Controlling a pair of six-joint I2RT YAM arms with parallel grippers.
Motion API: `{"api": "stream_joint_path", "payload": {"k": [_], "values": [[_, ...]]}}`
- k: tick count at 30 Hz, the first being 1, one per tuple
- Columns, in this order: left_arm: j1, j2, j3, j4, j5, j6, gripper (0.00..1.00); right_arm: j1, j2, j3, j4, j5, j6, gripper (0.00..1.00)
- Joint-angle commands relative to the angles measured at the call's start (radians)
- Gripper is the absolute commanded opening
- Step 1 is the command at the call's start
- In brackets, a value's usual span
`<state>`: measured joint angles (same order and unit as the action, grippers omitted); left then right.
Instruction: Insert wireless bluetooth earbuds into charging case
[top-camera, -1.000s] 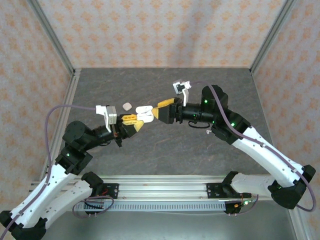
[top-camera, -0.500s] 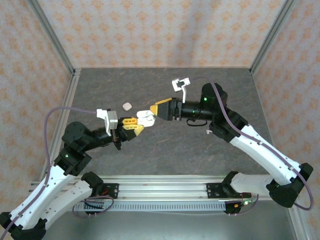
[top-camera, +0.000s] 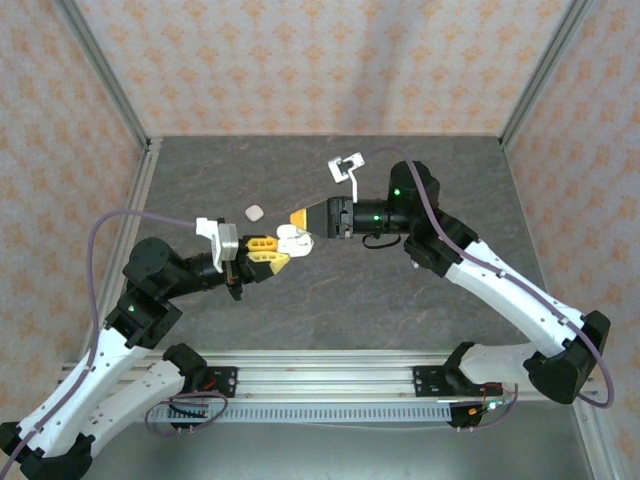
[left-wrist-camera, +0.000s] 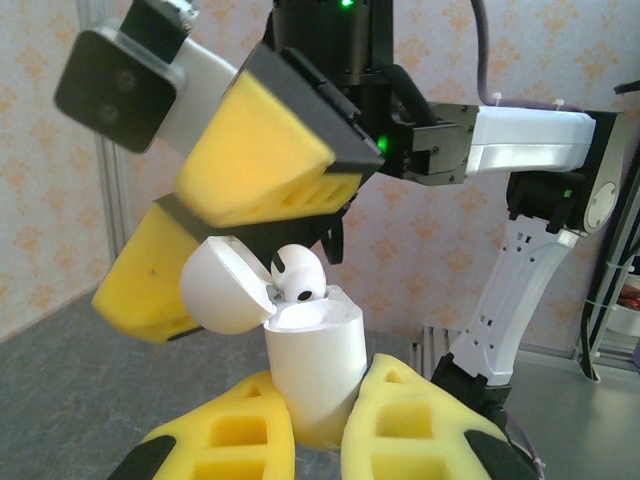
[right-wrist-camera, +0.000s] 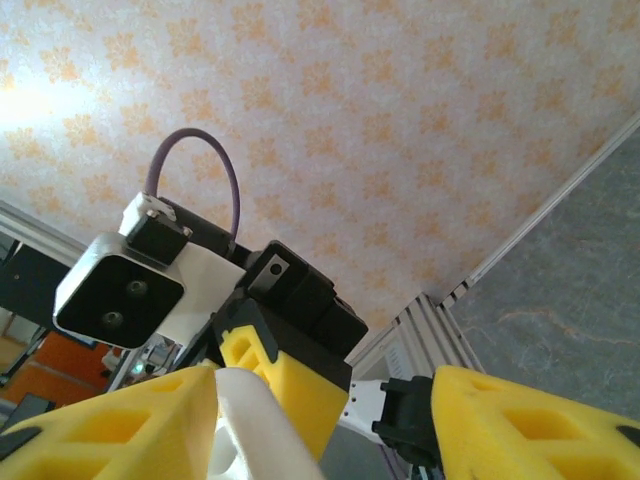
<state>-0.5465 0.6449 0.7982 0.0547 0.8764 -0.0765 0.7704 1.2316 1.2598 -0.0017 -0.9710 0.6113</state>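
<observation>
R tool (top-camera: 296, 228) closer, astride lid (left-wrist-camera: 222, 285) (L-held case (left-wrist-camera: 312, 375))

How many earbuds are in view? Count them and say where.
1 sure: an earbud sits in the mouth of the open charging case that the left gripper holds. A small white piece on the table may be another.

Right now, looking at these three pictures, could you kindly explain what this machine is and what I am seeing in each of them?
This is a robot with a left arm and a right arm bolted at the edge of a grey table. The wide picture looks down from above. The other two come from cameras on each wrist. The left gripper, yellow-fingered, is shut on a white charging case with its lid open and an earbud sitting in its mouth. The right gripper is open beside the lid. One small white piece lies on the table.
</observation>
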Motion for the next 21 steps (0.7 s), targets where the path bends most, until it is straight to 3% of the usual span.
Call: {"api": "stream_joint_path", "payload": {"k": [1,6,10,13,21], "values": [[-0.010,0.004,0.035,0.006,0.030,0.024,0.00,-0.005,-0.001,-0.012,0.083,-0.068,0.029,0.52],[-0.009,0.006,0.034,-0.012,0.016,0.027,0.00,-0.005,0.006,-0.020,0.127,-0.103,0.055,0.42],[-0.009,0.014,0.035,-0.012,0.013,0.020,0.00,-0.005,0.003,-0.029,0.146,-0.112,0.068,0.59],[-0.009,0.021,0.035,0.001,0.011,0.012,0.00,-0.005,0.004,-0.033,0.157,-0.124,0.076,0.61],[-0.010,0.039,0.036,0.023,0.014,-0.006,0.00,-0.005,0.009,-0.048,0.172,-0.170,0.096,0.47]]}}
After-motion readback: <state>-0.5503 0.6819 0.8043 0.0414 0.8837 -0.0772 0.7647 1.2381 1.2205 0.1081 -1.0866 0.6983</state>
